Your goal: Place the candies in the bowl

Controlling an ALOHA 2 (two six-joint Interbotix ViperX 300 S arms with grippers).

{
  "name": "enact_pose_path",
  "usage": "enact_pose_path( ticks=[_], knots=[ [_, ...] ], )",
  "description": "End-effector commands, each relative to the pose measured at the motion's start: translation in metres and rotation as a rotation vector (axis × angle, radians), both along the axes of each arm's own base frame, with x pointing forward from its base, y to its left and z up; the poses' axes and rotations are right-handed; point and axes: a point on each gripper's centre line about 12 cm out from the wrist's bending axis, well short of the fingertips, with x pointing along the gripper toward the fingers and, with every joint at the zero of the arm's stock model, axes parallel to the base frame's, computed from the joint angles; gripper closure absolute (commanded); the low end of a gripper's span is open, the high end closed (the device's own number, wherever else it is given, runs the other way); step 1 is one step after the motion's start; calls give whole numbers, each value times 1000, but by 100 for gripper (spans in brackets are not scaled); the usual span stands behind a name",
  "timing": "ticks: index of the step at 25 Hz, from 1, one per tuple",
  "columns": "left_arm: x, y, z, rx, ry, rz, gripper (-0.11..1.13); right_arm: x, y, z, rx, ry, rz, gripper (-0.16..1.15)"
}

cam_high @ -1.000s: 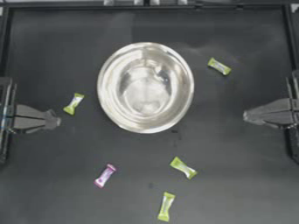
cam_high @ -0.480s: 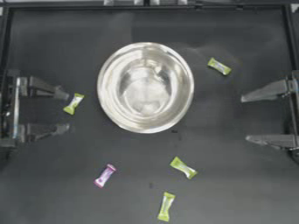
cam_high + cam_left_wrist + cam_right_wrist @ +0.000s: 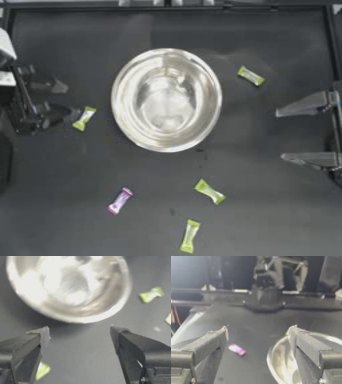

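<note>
The silver bowl [image 3: 165,100] sits mid-table with nothing in it. Yellow-green candies lie to its upper right [image 3: 250,76], to its left [image 3: 83,118] and in front of it [image 3: 209,191] [image 3: 190,235]. A pink candy [image 3: 120,200] lies at the front left. My left gripper [image 3: 61,100] is open at the left edge, blurred, one fingertip close to the left candy. In the left wrist view its jaws [image 3: 78,333] frame the bowl [image 3: 66,286], and a candy [image 3: 41,370] shows by one finger. My right gripper [image 3: 284,134] stands open at the right edge.
A raised dark rim [image 3: 167,7] borders the table at the back and sides. The right wrist view looks across the bowl's rim [image 3: 281,356] and the pink candy [image 3: 237,349] to the left arm's base [image 3: 266,298].
Both grippers went from shut to open. The left gripper has since shifted toward the back and in toward the candy left of the bowl. The right arm stays put.
</note>
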Motion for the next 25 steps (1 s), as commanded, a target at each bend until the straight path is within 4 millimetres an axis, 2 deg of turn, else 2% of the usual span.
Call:
enact_pose_path(
  ticks=[1,5,14,25],
  knots=[
    [-1,12,-2,-27,50,60,1,2,-4,8,7,-8,-19,-2],
    [-3,23,-17,-62,153,106,1,2,-7,6,14,8,-36,-2],
    [15,39,-43,-116,303,124,1,2,-9,5,27,18,-48,-2],
    [21,42,-74,-185,415,134,1,1,-9,3,30,21,-48,-2]
  ],
)
